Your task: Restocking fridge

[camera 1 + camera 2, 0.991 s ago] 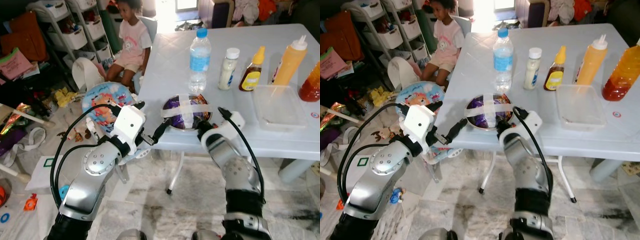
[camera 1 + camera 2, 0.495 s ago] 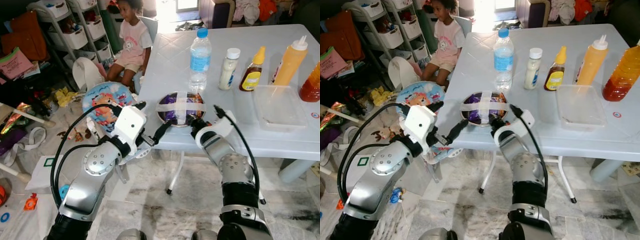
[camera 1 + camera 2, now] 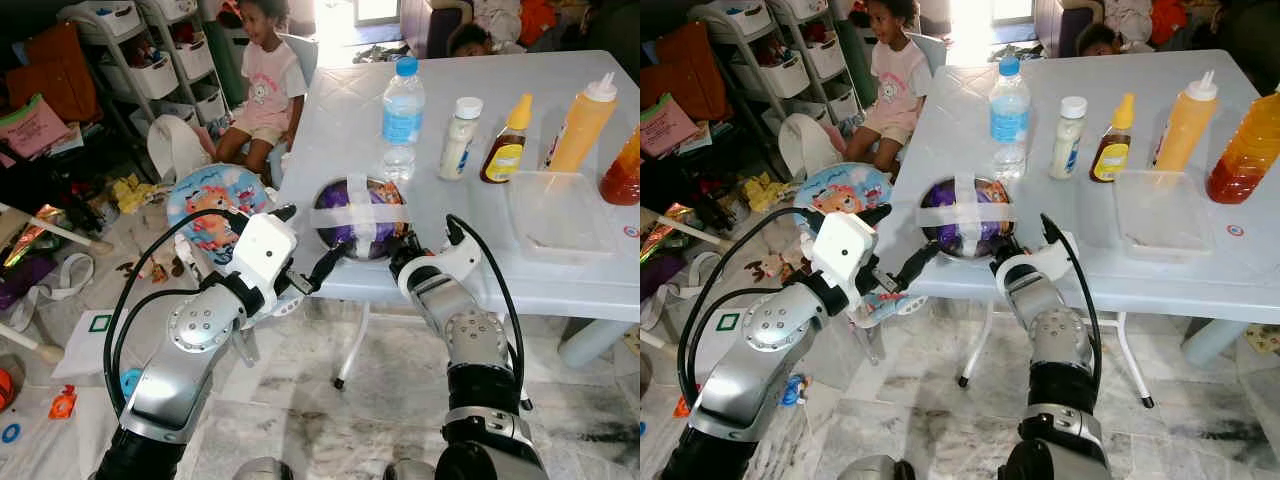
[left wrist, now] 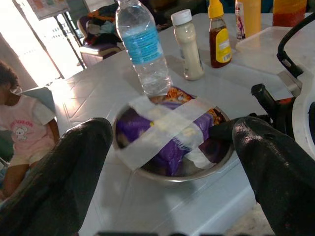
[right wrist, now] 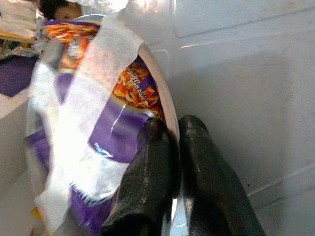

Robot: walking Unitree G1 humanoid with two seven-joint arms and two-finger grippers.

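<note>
Centrally, left of the table edge, the left gripper hangs wide open and empty — beside it the bowl of taped snack bags, its right rim pinched by the right gripper.

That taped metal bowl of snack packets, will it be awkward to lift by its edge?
Probably light: the bowl holds only snack bags. The right end effector pinches just its thin rim, so it may tilt or slip. The tape should keep the bags in.
</note>
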